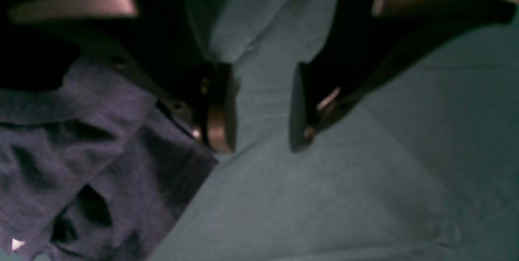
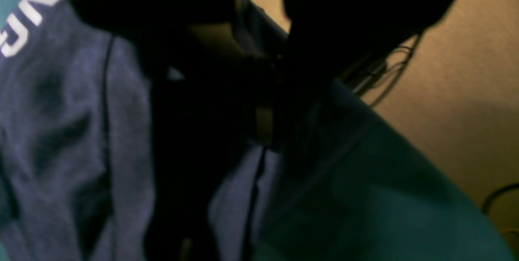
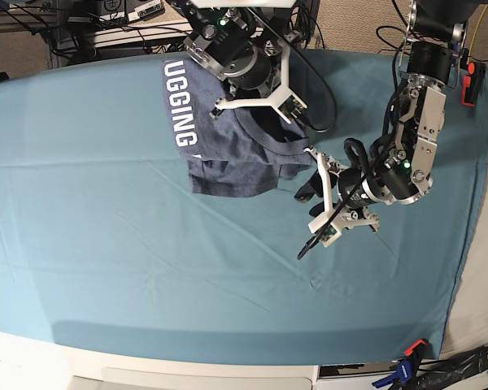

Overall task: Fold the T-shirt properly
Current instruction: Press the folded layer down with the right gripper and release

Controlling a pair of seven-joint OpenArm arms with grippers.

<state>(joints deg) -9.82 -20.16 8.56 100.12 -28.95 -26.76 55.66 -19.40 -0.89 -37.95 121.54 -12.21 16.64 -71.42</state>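
The T-shirt (image 3: 228, 150) is lying bunched at the far middle of the teal table cloth (image 3: 106, 244), mid-fold. The right gripper (image 2: 263, 131) is pinching its far edge; the left gripper (image 1: 261, 107) is gaping empty just beside it, probably needing to grab the near hem next.

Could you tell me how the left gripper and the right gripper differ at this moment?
The left gripper stands open, with only the teal table cloth showing between its fingers; the right gripper is shut on the T-shirt. The left gripper sits beside the T-shirt's edge, holding nothing, while the right gripper is at the T-shirt's far end, where the fabric is lifted. Both are dark, two-fingered grippers working close to the same T-shirt.
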